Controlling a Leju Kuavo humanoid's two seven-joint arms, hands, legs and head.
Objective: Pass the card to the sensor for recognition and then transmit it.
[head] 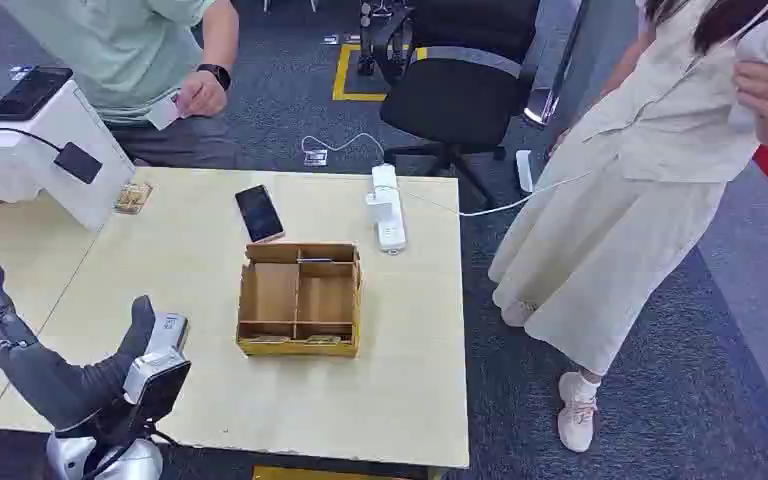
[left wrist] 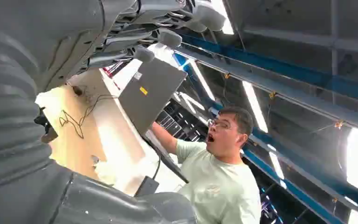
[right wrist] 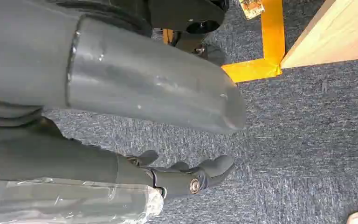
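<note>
My left hand is raised over the counter, its arm running off the bottom edge. The card a person is pinching behind the counter is half covered by that person's hand, and any print on it is too small to read. The white sensor stand is running off the left edge. My right hand's fingers are hanging over the carpet, partly hidden behind my thumb.
</note>
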